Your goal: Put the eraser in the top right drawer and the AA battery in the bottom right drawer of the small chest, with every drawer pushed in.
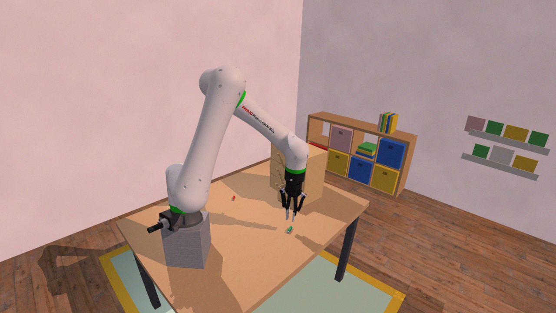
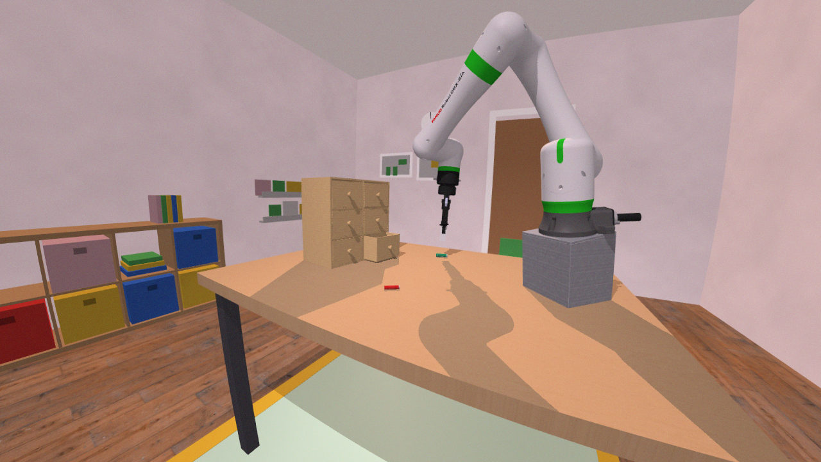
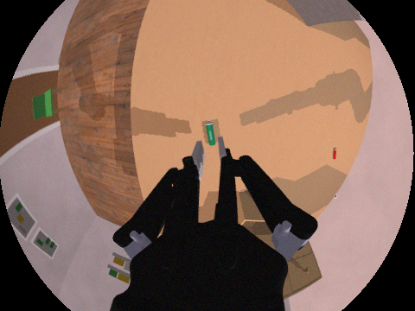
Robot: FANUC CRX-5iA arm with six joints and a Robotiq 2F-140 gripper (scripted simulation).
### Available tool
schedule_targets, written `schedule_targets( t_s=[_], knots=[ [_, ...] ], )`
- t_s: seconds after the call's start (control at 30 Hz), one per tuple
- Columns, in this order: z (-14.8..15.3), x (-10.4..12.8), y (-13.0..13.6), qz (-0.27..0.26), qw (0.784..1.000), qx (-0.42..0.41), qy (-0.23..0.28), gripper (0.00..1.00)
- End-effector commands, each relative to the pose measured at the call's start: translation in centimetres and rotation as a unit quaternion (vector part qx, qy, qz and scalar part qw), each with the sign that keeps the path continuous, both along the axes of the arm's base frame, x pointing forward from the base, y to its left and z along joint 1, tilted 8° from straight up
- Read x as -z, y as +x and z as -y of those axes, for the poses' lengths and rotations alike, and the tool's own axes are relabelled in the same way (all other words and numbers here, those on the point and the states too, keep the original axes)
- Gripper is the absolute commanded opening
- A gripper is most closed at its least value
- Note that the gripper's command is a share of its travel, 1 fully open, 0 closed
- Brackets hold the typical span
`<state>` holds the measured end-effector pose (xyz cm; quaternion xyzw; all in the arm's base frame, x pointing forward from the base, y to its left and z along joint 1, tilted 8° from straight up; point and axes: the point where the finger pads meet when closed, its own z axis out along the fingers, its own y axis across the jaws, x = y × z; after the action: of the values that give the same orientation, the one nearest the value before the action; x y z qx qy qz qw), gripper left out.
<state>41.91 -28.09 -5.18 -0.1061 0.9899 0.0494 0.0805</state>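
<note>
The green AA battery (image 1: 289, 230) lies on the table near its right edge; it also shows in the exterior view (image 2: 440, 255) and in the wrist view (image 3: 211, 131). The small red eraser (image 1: 233, 198) (image 2: 391, 286) (image 3: 335, 152) lies apart from it toward the table's middle. My gripper (image 1: 290, 216) (image 3: 211, 146) points down and hangs above the table, just short of the battery. Its fingers stand a narrow gap apart with nothing between them. The small wooden chest (image 2: 344, 221) stands at the table's far side. Its bottom right drawer (image 2: 381, 246) is pulled out partway; the other drawers are in.
My arm's grey base block (image 2: 568, 269) stands on the table opposite the chest. The table edge runs close behind the battery (image 1: 330, 233). A shelf unit with coloured boxes (image 1: 361, 151) stands on the floor beyond the table.
</note>
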Motion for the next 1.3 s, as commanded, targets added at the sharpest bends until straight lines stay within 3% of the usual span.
schedule_targets(
  t_s=[0.0,0.53,1.27],
  knots=[
    [0.0,0.0,0.0,-0.019,0.999,0.023,-0.013,0.17],
    [0.0,0.4,0.1,-0.020,0.999,0.023,-0.013,0.17],
    [-0.4,4.7,0.6,-0.020,0.999,0.023,-0.013,0.17]
  ],
)
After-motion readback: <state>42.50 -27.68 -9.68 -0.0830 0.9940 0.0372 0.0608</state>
